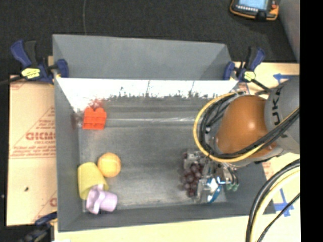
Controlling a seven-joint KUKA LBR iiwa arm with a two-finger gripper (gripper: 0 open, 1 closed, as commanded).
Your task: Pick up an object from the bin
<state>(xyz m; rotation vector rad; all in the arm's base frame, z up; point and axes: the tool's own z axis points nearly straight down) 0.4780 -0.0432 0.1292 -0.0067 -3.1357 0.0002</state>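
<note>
**Bin** (146,140): grey metal, sloping walls, flat floor.

**Item 1: gripper** (216,185). Lower right of the bin, near the front wall and the right wall. It hangs under the arm's rounded orange wrist cover (242,127), which is looped about by yellow and black cables (199,130). Its tip sits down among the right-hand edge of item 2. Whether it is open or closed cannot be told, nor whether it has hold of anything.

**Item 2: bunch of dark purple grapes** (191,175). Lower right of the floor, just left of the gripper and touching it on that side. The long axis runs roughly top to bottom of the frame. The upper end lies under the edge of the cables and the lower end is close to the front wall. Which end bears the stem cannot be made out.

**Item 3: orange toy brick** (94,118). Upper left, against the back wall, well apart from the grapes.

**Item 4: yellow-orange round fruit** (109,164). Lower left, touching item 5.

**Item 5: yellow cylinder** (88,178). Lower left by the left wall, long axis top to bottom.

**Item 6: lavender plastic piece** (101,200). Lower left corner, against the lower end of the cylinder.

**Obstructions near item 2:** the front wall, the right wall, and the overhanging wrist cover and cables. Items 3 to 6 lie well apart from item 2 across the floor.
</note>
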